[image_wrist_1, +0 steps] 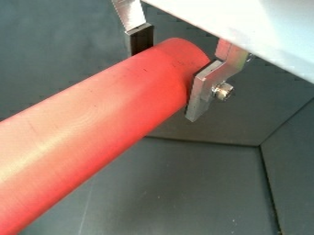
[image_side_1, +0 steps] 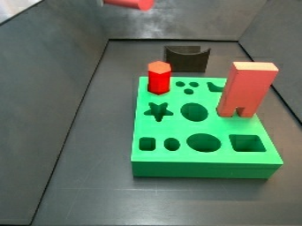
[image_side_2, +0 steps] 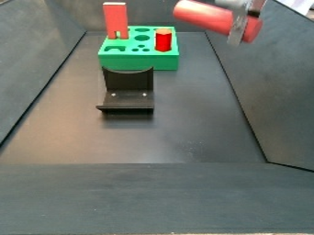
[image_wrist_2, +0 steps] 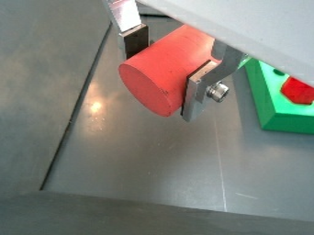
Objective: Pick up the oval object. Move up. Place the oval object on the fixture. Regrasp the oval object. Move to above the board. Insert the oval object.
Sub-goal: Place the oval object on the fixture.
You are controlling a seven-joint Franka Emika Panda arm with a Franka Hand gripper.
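Right at the lens, my gripper (image_wrist_1: 172, 62) has its silver fingers (image_wrist_1: 207, 85) clamped on the oval object (image_wrist_1: 92, 124), pads pressing both sides. I see the rod (image_side_2: 204, 16) held high above the floor in a side view, well clear of the fixture (image_side_2: 128, 87). Beyond that, the green board (image_side_1: 200, 141) carries the red hexagonal peg (image_side_1: 158, 77) and the salmon block (image_side_1: 246, 87).

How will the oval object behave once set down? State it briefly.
The oval object, clamped in the gripper in both wrist views, looks rigid: it juts out straight, unsagging. Its smooth rounded sides suggest it could roll or slip on a flat floor. The fixture would probably steady it.
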